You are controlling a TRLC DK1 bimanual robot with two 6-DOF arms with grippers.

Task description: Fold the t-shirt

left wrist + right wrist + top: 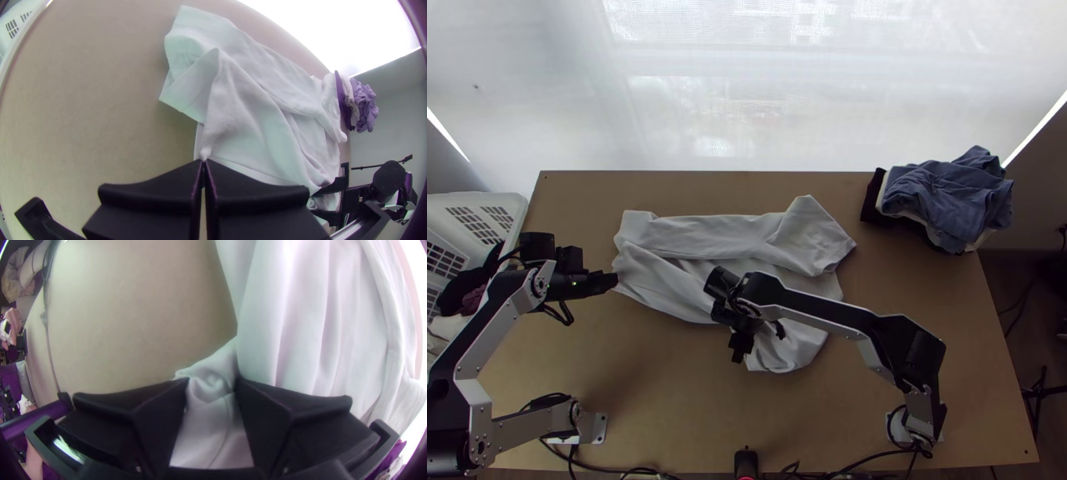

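Note:
The light grey-white t-shirt (pixel 667 280) lies loosely folded and wrinkled across the middle of the table. At its left end my left gripper (pixel 614 281) is shut on an edge. In the left wrist view, the left gripper (pixel 203 162) pinches a small point of the t-shirt (pixel 249 106), its fingers together. Over the near part of the cloth stands my right gripper (pixel 761 340), open. Seen from its own wrist, the right gripper (pixel 212 384) has its fingers apart, and a bunched part of the t-shirt (pixel 302 320) lies between them.
A pile of dark, white and blue clothes (pixel 947 196) lies at the table's far right corner. Beside the left edge stands a white basket (pixel 507 210) with garments in it. Bare table (pixel 659 376) extends on the near side of the cloth.

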